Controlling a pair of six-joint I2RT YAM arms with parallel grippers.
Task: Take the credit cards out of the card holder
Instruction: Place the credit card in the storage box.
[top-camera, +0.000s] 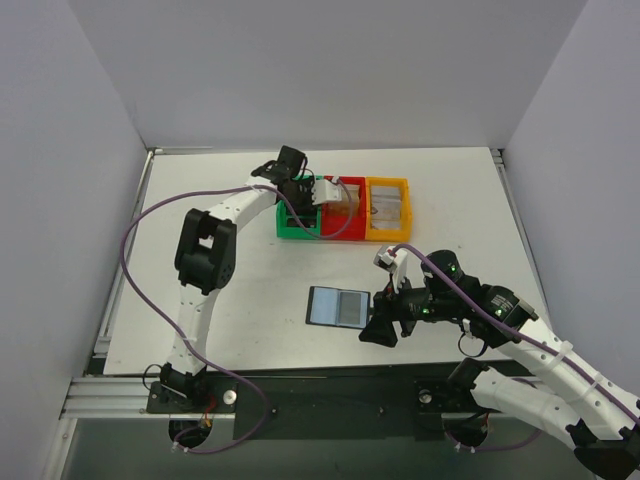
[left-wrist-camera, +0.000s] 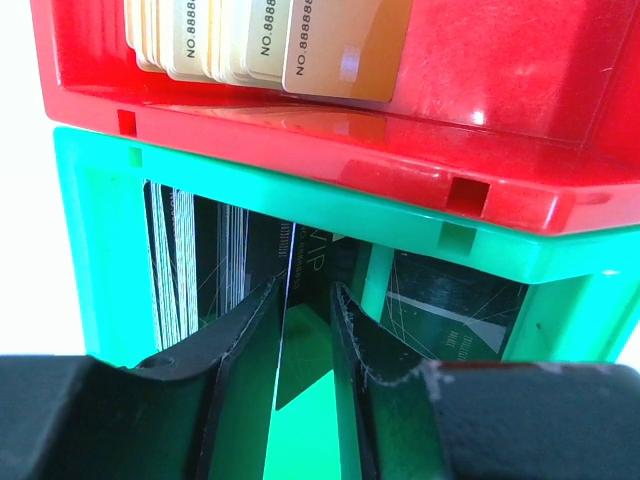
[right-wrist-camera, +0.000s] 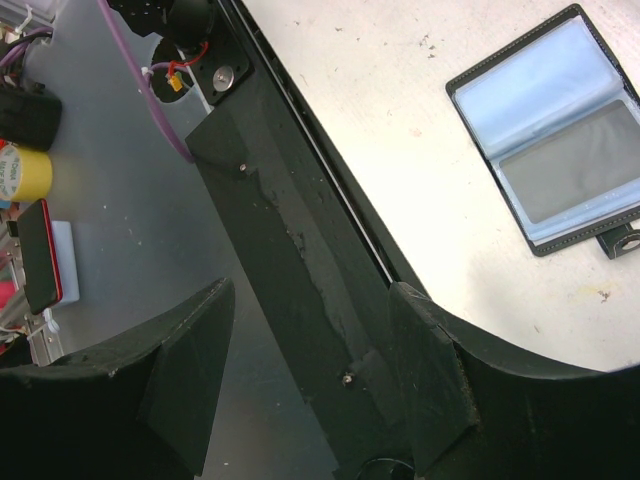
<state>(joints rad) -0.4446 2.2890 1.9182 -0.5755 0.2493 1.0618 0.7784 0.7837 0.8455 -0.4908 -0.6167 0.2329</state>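
The card holder (top-camera: 325, 307) lies open on the table, black-edged with pale blue pockets; in the right wrist view the card holder (right-wrist-camera: 520, 90) shows an empty grey window in one pocket. My right gripper (top-camera: 382, 326) hovers open just right of it, over the table top, with nothing between the jaws (right-wrist-camera: 312, 300). My left gripper (top-camera: 298, 200) is inside the green bin (top-camera: 284, 231). Its jaws (left-wrist-camera: 305, 290) stand parted around a thin dark card (left-wrist-camera: 284, 335) seen edge-on, with a gap on the card's right side.
Three bins stand in a row at the back: green bin (left-wrist-camera: 300, 195) with upright black cards (left-wrist-camera: 180, 260), red bin (top-camera: 340, 233) with tan cards (left-wrist-camera: 330, 50), and yellow bin (top-camera: 388, 236). White walls enclose the table on three sides.
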